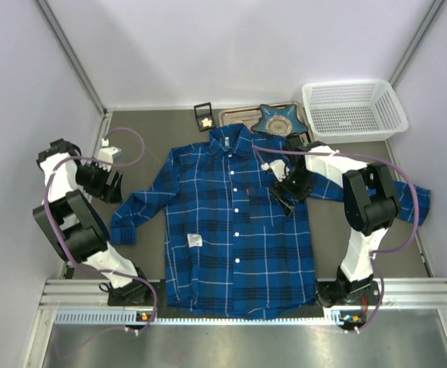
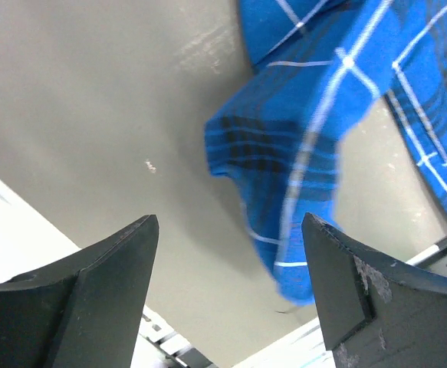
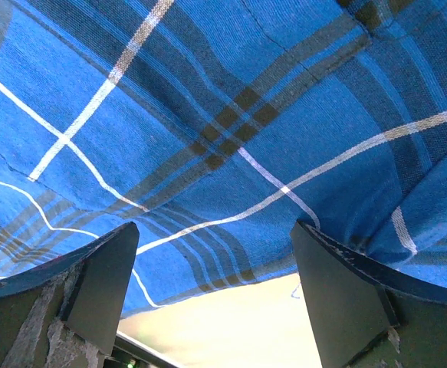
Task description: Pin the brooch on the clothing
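Now: table (image 1: pixel 154 130) grey. Shirt (image 1: pixel 223 230) flat at centre, buttoned, collar toward far side, sleeves spread. Basket (image 1: pixel 353 107) at far right. Star dish (image 1: pixel 279 119) just behind collar. Right gripper (image 3: pixel 215 226) close over shirt chest, jaws apart, nothing between them. Left gripper (image 2: pixel 231 222) above table beside shirt's left sleeve end, jaws apart, empty. Brooch (image 1: pixel 205 120): pale speck in black box (image 1: pixel 203 106) behind collar, apart from both grippers.
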`<action>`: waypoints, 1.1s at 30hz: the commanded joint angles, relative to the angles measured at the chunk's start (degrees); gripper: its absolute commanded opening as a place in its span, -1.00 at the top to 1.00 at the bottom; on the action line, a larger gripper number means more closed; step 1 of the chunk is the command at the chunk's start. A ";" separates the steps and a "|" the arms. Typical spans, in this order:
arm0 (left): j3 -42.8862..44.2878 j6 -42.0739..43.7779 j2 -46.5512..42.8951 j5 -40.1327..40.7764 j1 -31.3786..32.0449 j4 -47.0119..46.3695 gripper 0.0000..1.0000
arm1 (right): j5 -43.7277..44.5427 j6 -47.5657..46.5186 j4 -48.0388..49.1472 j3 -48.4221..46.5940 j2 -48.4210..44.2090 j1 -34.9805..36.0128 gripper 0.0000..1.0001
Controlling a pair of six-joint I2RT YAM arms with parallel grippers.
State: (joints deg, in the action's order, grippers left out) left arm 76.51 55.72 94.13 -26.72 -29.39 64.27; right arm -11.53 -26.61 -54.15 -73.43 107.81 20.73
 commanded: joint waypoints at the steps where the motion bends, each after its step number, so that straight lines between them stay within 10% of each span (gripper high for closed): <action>1: 4.35 9.21 5.45 -9.13 -2.51 16.92 -0.62 | 5.55 -2.30 2.12 1.89 -1.19 -2.27 -0.68; 5: 2.61 11.95 6.51 -13.01 -3.66 22.04 -0.67 | 4.59 -2.66 1.51 1.53 -2.07 -2.19 -0.69; 16: -14.36 -8.35 -2.63 5.79 -3.31 -16.51 -0.50 | 3.09 -2.57 1.42 2.24 -3.22 -2.36 -0.70; 27: -11.74 -5.10 1.67 6.88 -3.84 -8.03 -0.62 | 2.13 -2.13 1.42 1.89 -3.22 -2.36 -0.70; 30: -11.38 -6.32 2.38 3.35 -4.19 -6.18 -0.27 | 1.86 -1.87 1.33 1.36 -3.31 -2.36 -0.69; 33: -8.93 -8.25 -0.51 3.16 -4.36 -6.17 0.73 | 1.86 -1.95 1.33 0.83 -3.22 -2.36 -0.68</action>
State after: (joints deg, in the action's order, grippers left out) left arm 63.42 49.12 96.66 -20.21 -33.12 55.27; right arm -10.59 -28.42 -53.15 -71.99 106.52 19.20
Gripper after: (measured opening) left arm 0.333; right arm 0.846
